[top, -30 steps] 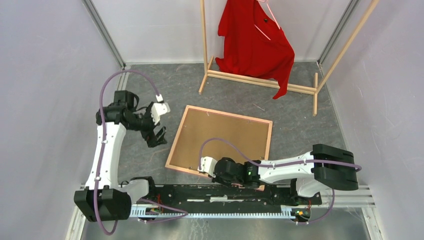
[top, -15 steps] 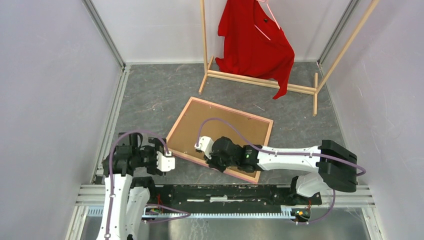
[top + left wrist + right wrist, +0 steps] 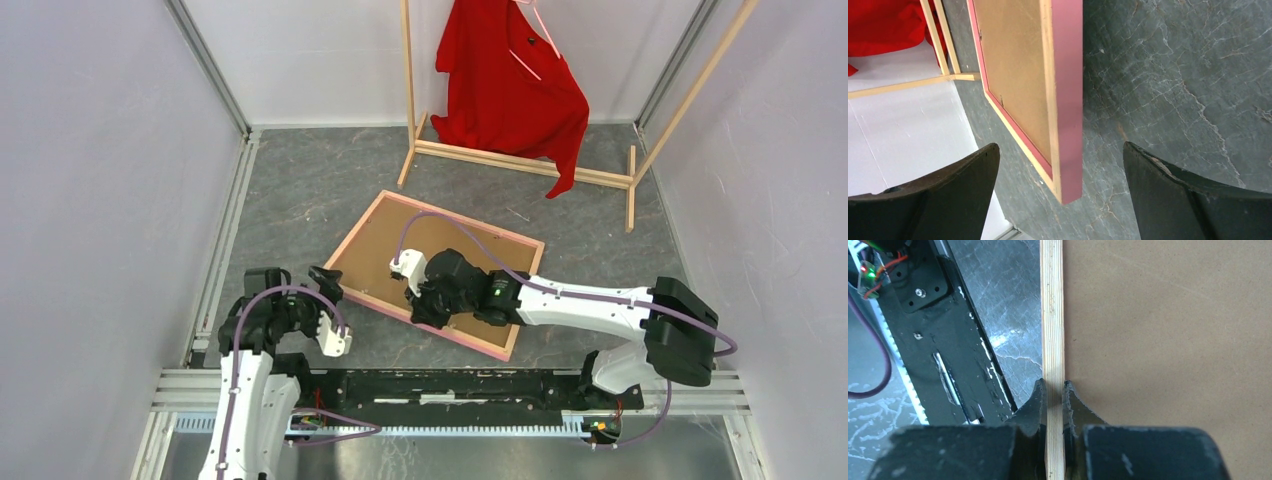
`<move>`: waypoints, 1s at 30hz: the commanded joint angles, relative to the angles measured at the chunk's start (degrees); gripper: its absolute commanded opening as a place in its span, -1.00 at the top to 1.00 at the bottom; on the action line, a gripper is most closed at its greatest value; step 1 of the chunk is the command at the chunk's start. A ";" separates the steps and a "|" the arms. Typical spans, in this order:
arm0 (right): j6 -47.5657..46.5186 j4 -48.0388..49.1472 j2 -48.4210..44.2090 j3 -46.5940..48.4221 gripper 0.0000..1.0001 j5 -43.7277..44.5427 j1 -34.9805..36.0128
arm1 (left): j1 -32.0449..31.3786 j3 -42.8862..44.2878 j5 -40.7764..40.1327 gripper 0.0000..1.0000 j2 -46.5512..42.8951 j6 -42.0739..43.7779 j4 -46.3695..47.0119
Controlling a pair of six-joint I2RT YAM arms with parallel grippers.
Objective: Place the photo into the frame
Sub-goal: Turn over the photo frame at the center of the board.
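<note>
Plain white walls (image 3: 100,150) boxed in a grey marbled tabletop (image 3: 300,190), and a wooden clothes rack (image 3: 408,80) with a red shirt (image 3: 510,80) stood along its far edge.

Pink frame (image 3: 1068,100) w/ brown backing (image 3: 380,250), red shirt (image 3: 510,90), grey-veined table (image 3: 300,190).

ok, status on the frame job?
Right gripper shut on the frame rail. Left gripper open beside its corner, not touching. Frame back-up; photo not in view. Clothes rack stands apart behind.

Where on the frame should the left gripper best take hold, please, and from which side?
The thin rail at the near-left corner of the frame, approached from the left, jaws straddling it: it is narrow, sits inside the open left gripper, and the right gripper pinches the near rail.
</note>
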 commanded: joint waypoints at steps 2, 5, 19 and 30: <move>2.05 6.01 -2.57 5.93 1.00 -4.67 -1.77 | 0.01 -2.05 3.18 -0.95 2.49 20.16 4.93; 2.13 4.72 -2.48 7.32 1.00 -4.78 -2.31 | 0.01 -2.59 4.60 -0.88 4.13 21.62 8.47; 3.61 -0.25 -2.16 12.08 0.95 -4.29 -3.44 | -0.52 -5.84 12.03 0.32 5.88 19.32 27.23; -8.36 -11.45 -6.58 15.58 -0.83 12.38 1.97 | -0.65 2.22 11.87 0.62 8.11 12.29 21.17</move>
